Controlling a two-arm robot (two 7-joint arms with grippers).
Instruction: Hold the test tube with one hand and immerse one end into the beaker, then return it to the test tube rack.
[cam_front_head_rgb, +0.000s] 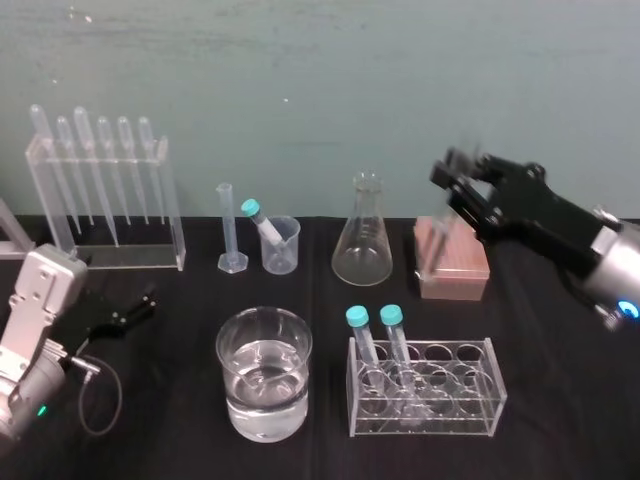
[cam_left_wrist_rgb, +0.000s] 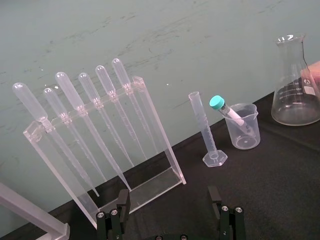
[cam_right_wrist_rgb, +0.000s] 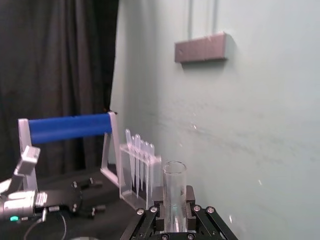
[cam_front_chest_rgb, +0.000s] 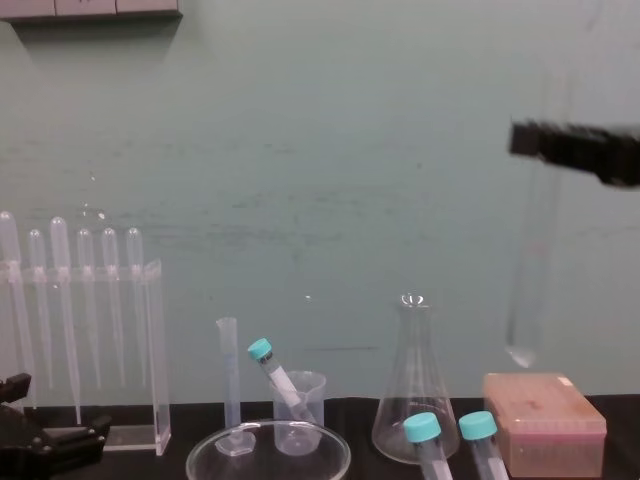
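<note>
Against teal wall (cam_front_chest_rgb: 300, 150), blurred test tube (cam_front_chest_rgb: 529, 285)

Pale green wall (cam_front_head_rgb: 300, 80) at far edge of black-covered table (cam_front_head_rgb: 560, 420). Grey block (cam_right_wrist_rgb: 200, 47) mounted high on wall; dark curtain (cam_right_wrist_rgb: 55, 60) adjoins it.

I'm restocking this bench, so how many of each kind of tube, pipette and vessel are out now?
pipettes: 6
capped tubes: 3
uncapped tube, in the right hand: 1
beaker: 1
flask: 1
cup: 1
cylinder: 1
Total: 14
</note>
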